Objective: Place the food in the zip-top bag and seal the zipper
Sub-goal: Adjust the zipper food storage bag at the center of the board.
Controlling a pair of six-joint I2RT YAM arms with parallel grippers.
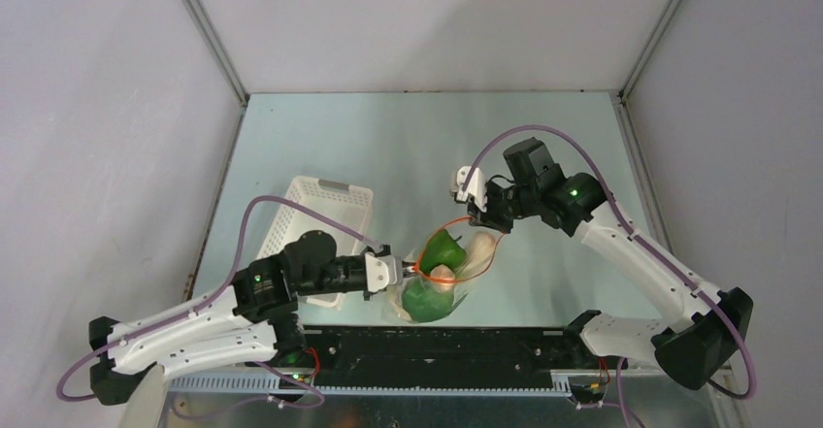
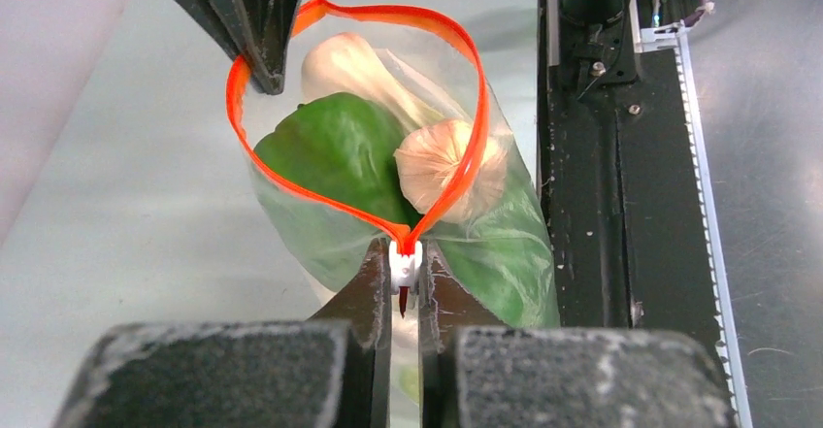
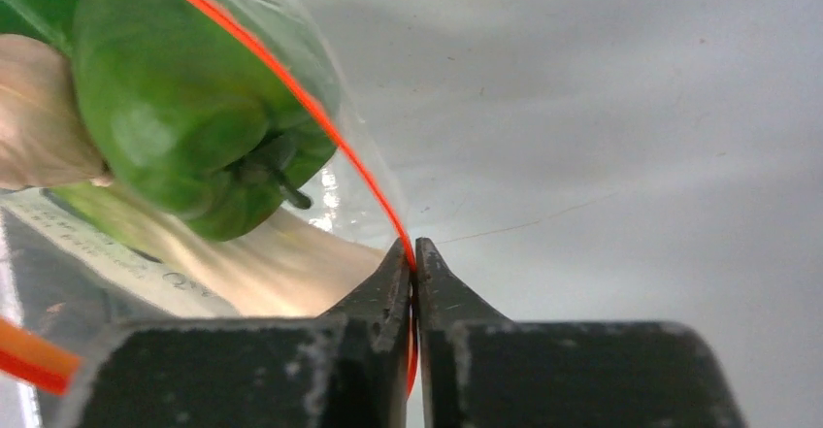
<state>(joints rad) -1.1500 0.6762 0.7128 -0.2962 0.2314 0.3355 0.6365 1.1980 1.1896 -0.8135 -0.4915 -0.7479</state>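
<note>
Top external view: the zip-top bag (image 1: 442,278) is sitting at the lower centre of the frame on the table (image 1: 388,137), just right of the white basket (image 1: 325,205), and it is holding the food. The left gripper (image 1: 408,270) is clamping the bag's left end. The right gripper (image 1: 482,222) is pinching the zipper (image 1: 456,222) at the upper right.

Left wrist view: at lower centre, the left gripper (image 2: 405,287) is squeezing the zipper's white end (image 2: 404,263). The red-orange strip is looping open above it, around a green vegetable (image 2: 335,151) and a pale garlic bulb (image 2: 437,161). The right gripper is nipping the loop at upper left.

Right wrist view: the right gripper (image 3: 414,263) is pressing closed on the zipper (image 3: 330,132) at lower centre, with the green vegetable (image 3: 184,108) filling the upper left.
</note>
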